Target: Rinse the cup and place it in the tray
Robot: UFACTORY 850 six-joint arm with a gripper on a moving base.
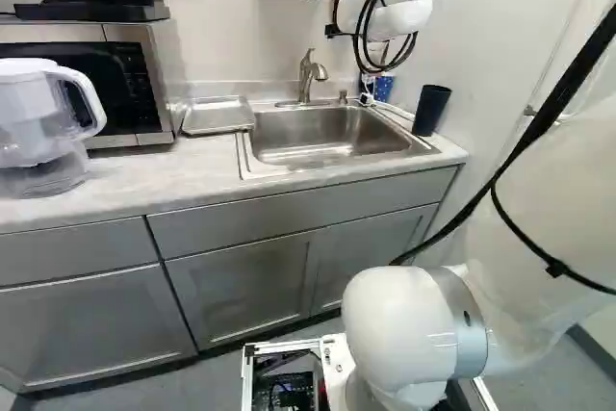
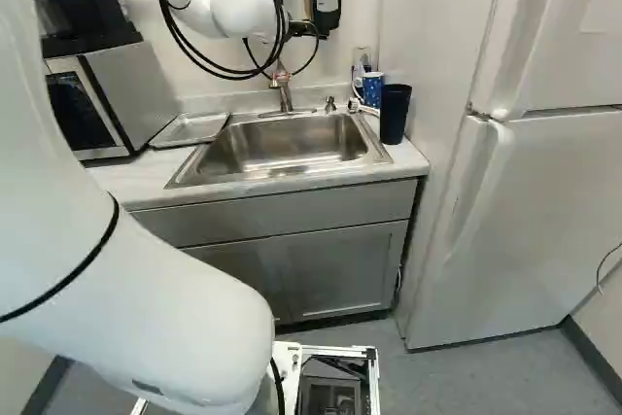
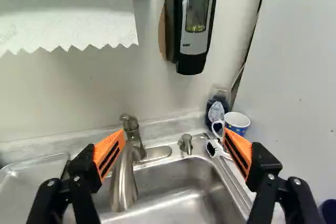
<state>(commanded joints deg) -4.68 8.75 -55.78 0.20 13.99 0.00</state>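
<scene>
Pale, faintly mottled counter [image 1: 183, 163]; black gripper with orange pads [image 3: 173, 136] spread wide, grasping nothing.
With the rectangular steel sink [image 2: 292, 146] as a dial in the right base view, the dark blue tumbler [image 2: 394, 116] stands between two and three o'clock, the blue-and-white mug [image 2: 372, 91] near two; which is the task's cup, I cannot tell. The shallow metal tray [image 2: 190, 128] lies near nine, presumably so a rinsed cup can drain beside the basin. The gripper's empty spread probably suits reaching for one.
</scene>
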